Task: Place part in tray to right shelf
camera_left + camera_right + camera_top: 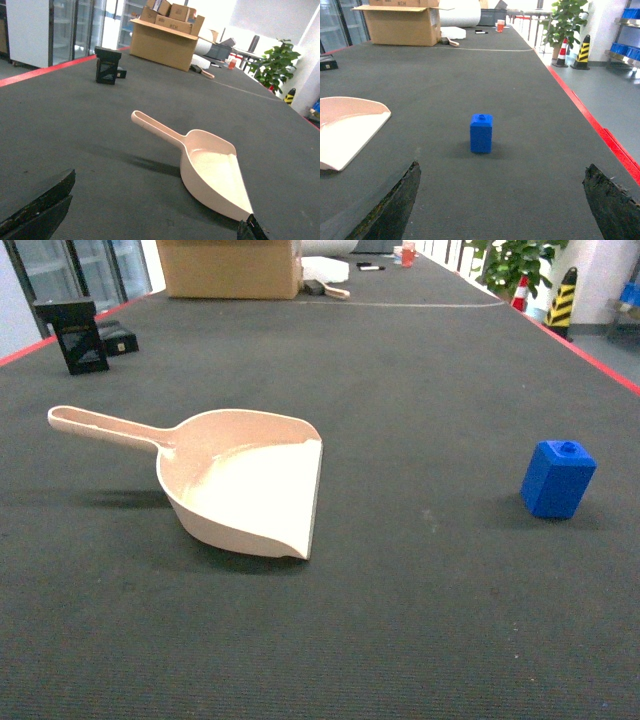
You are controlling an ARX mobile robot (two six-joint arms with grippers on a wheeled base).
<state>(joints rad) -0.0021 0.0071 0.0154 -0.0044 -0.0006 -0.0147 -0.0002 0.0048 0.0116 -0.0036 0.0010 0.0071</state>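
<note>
dark matting holds the part (481, 133) ahead of the right tool (500, 200) (spread wide, empty).

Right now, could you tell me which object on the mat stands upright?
The small blue part stands upright, knob on top, alone on the right. The pinkish tray lies flat, its handle pointing left.

The counter (400, 620) wears a dark grey, finely ribbed matt covering that looks like woven mat or carpet. On it the tray (240, 480) is smooth pale pink-beige plastic with a soft sheen on its inner floor. The part (557, 478) at 3 o'clock of the tray is bright blue plastic, smooth and faintly glossy. At 12 o'clock, a cardboard box (230, 267) shows dull brown paper.
</note>
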